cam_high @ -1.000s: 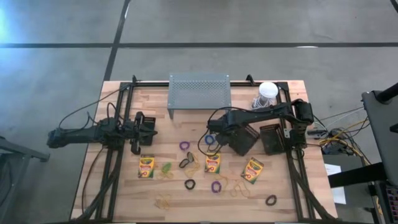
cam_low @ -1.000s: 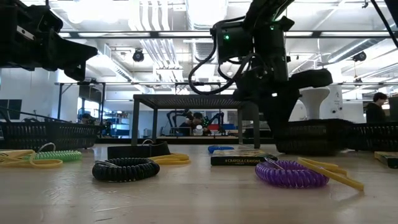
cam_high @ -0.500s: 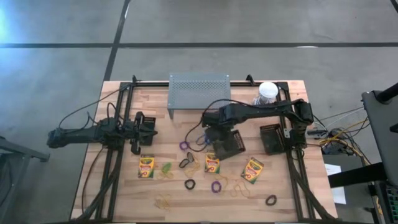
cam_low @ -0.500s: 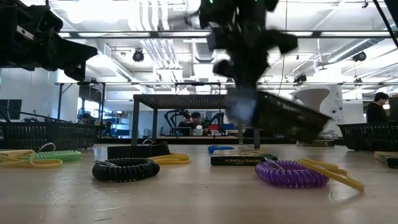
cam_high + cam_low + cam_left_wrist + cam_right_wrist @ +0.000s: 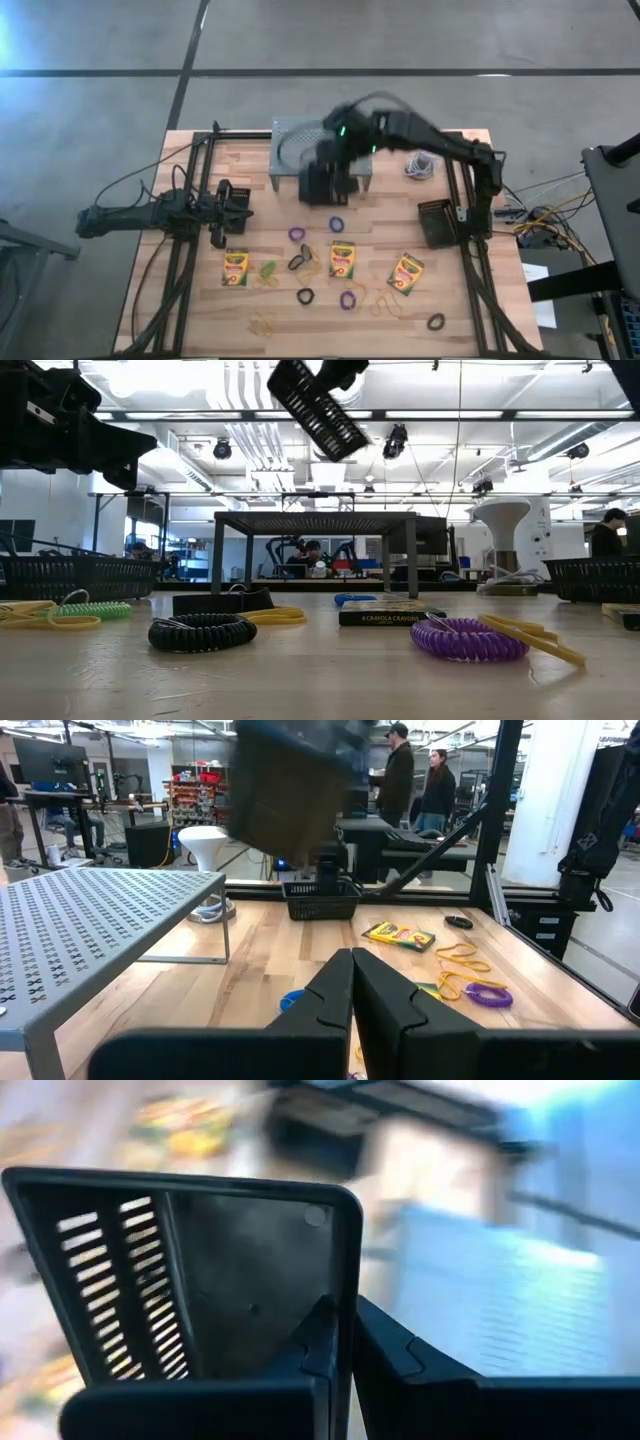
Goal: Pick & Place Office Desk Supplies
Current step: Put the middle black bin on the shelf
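Two dark fingers of the right gripper (image 5: pixel 340 1345) are pinched on the thin wall of a black basket (image 5: pixel 200 1260), rim clamped between them. We read the edge grip as a way to keep the basket's mouth clear for loading. In the low view the basket (image 5: pixel 312 402) hangs tilted, well above the table, over the front edge of the grey mesh rack (image 5: pixel 320 140).

Left gripper (image 5: pixel 352 990): fingers pressed together, nothing between them; its arm waits at the table's left side.

Outward from the fingers, nothing of the supplies is held. Below and nearer the table's front lie three crayon boxes (image 5: pixel 342 259), apart in a row, with purple loop bands (image 5: pixel 468 638), a black loop band (image 5: pixel 203 631) and tan rubber bands (image 5: pixel 265 322) strewn among them. A second black basket (image 5: pixel 437 222) sits on the wood (image 5: pixel 500 300) by the right arm's base.

We judge the basket is being repositioned first, as a receptacle; the sorting is not yet started.
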Robot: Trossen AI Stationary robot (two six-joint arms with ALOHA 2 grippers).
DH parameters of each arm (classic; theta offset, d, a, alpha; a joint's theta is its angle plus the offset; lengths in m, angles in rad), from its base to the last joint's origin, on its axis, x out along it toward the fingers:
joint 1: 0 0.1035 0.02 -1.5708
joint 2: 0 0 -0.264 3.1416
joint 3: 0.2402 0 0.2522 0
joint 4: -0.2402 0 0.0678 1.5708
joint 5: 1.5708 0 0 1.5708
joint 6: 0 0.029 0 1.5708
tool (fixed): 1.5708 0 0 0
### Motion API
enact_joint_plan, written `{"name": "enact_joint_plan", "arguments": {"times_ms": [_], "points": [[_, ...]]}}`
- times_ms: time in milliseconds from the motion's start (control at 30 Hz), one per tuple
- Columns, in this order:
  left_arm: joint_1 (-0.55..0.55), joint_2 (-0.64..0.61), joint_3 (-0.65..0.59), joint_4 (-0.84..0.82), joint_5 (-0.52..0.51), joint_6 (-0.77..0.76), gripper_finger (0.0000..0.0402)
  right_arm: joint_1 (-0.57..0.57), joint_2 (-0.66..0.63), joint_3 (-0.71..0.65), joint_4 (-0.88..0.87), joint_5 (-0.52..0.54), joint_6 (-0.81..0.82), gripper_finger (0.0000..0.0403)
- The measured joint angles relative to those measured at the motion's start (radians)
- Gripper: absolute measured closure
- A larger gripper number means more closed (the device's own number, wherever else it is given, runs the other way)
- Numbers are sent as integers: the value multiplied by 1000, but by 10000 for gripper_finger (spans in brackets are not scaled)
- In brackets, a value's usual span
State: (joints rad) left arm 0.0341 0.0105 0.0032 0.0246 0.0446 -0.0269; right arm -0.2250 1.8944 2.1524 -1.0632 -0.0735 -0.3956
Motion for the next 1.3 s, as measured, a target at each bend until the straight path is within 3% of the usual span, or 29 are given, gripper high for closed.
{"name": "enact_joint_plan", "arguments": {"times_ms": [200,433,733,1033,1300], "points": [[0,0,0,0,0,0,386,-205,119,206,-59,24,-26,389],[-1,0,0,0,0,1,386,-326,146,162,-110,21,-76,389],[0,0,0,0,0,1,386,-349,151,178,-240,20,-92,390],[0,0,0,0,0,1,386,-349,195,179,-235,15,-136,390],[0,0,0,0,0,1,386,-348,257,178,-216,75,-176,390]]}}
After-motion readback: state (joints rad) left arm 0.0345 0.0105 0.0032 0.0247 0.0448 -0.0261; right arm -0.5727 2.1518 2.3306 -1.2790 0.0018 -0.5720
